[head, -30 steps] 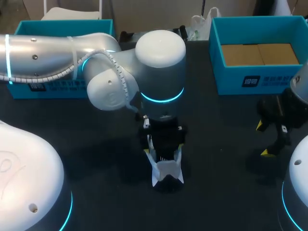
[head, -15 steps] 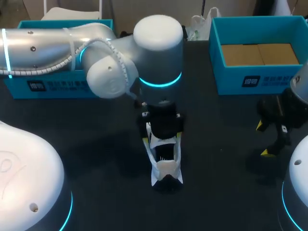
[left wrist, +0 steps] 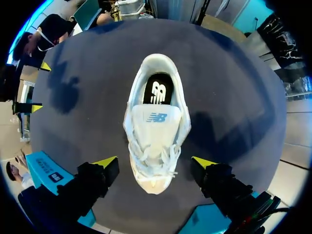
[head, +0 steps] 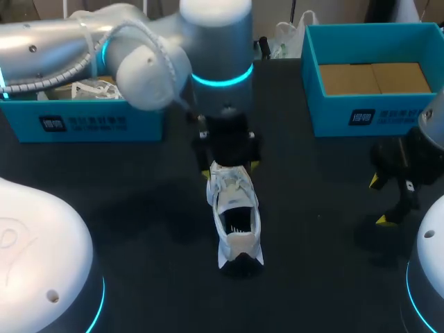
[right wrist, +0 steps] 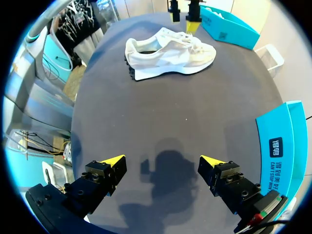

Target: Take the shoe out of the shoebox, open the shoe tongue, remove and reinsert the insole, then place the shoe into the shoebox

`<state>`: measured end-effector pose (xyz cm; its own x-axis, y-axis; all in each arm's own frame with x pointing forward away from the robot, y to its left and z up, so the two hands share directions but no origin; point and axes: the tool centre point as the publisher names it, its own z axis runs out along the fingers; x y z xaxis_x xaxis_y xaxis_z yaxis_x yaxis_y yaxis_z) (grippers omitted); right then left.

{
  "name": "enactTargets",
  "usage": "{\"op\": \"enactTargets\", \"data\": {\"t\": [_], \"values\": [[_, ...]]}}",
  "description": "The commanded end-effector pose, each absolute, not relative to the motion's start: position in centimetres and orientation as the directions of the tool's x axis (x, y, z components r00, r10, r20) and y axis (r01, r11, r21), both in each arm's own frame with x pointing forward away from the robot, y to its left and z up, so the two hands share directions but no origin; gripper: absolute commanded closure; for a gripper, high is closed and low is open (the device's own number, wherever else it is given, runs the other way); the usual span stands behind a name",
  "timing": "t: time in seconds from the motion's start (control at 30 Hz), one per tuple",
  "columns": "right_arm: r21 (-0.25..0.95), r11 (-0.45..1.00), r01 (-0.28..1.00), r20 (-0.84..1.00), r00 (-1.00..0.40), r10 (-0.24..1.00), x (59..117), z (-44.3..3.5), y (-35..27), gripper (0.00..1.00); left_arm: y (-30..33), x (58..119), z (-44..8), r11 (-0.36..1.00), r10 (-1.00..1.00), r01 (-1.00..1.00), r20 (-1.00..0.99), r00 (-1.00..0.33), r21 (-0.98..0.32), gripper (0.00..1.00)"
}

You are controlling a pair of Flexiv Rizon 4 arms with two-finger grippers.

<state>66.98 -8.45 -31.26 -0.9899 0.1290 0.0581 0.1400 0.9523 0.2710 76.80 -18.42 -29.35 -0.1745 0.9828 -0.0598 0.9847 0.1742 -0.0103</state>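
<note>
Dark table [head: 139,201] beneath everything. Coming in from 9 o'clock in the head view, the silver left arm [head: 139,48], bent down over the table's middle. At 10 o'clock a teal shoebox [head: 83,121] with something white inside, too hidden to make out; at 2 o'clock a second teal shoebox [head: 368,111], brown cardboard on its floor. At the centre of the table, well apart from both boxes, the white shoe [head: 234,215], upright on its sole, toe toward 12 o'clock, heel toward 6 o'clock, laces loose, tongue lying over the opening, dark insole [left wrist: 157,90] showing at the heel end. Above the toe, the left tool [left wrist: 154,162]: spread wide, one yellow tip off each side of the toe, clear of the shoe, gripping nothing. At 3 to 4 o'clock near the table's edge, the right tool [right wrist: 162,160]: likewise wide apart, nothing between its fingers, only bare table and its own shadow under it, the shoe far ahead of it.
</note>
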Motion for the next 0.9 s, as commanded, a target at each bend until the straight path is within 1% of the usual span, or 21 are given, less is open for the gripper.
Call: {"op": "enactTargets", "data": {"t": [0.03,0.07,0.1,0.13,0.17,0.27,0.33,0.43,0.7,0.8,0.9], "values": [[0.267,0.953,0.141,0.056,-0.990,0.131,66.9,-31.3,-8.4,0.00,-17.0,77.6,-27.1,0.164,0.984,0.986,-0.063,-0.165,-0.025,0.50],[0.267,0.953,0.141,0.056,-0.990,0.131,66.9,-31.3,-8.4,0.00,-16.9,77.6,-26.8,0.164,0.984,0.986,-0.064,-0.166,-0.025,0.64],[0.267,0.953,0.141,0.056,-0.990,0.131,66.9,-31.3,-8.4,0.00,-16.9,77.5,-26.5,0.164,0.984,0.986,-0.065,-0.165,-0.024,0.75],[0.267,0.953,0.141,0.056,-0.990,0.131,66.9,-31.3,-8.4,0.00,-16.8,77.4,-26.3,0.161,0.984,0.987,-0.066,-0.163,-0.023,0.87],[0.267,0.953,0.141,0.056,-0.990,0.131,66.9,-31.3,-8.4,0.00,-16.7,77.2,-26.0,0.153,0.986,0.988,-0.071,-0.154,-0.023,0.93],[0.267,0.953,0.141,0.056,-0.990,0.131,66.9,-31.3,-8.4,0.00,-16.7,76.6,-25.7,0.145,0.987,0.989,-0.070,-0.147,-0.025,0.89],[0.267,0.953,0.141,0.056,-0.990,0.131,66.9,-31.3,-8.4,0.00,-16.8,76.1,-25.8,0.133,0.988,0.991,-0.069,-0.135,-0.028,0.80],[0.267,0.953,0.141,0.056,-0.990,0.131,66.9,-31.3,-8.4,0.00,-17.1,75.4,-26.3,0.124,0.990,0.992,-0.065,-0.126,-0.029,0.78],[0.267,0.953,0.141,0.056,-0.990,0.131,66.9,-31.3,-8.4,0.00,-18.2,72.6,-29.2,0.093,0.994,0.995,-0.057,-0.096,-0.047,0.79],[0.267,0.953,0.141,0.056,-0.990,0.131,66.9,-31.3,-8.4,0.00,-19.0,72.2,-30.7,0.083,0.995,0.995,-0.050,-0.086,-0.060,0.76],[0.267,0.953,0.141,0.056,-0.990,0.131,66.9,-31.3,-8.4,0.00,-19.8,71.8,-32.3,0.073,0.996,0.994,-0.036,-0.076,-0.078,0.72]]}}
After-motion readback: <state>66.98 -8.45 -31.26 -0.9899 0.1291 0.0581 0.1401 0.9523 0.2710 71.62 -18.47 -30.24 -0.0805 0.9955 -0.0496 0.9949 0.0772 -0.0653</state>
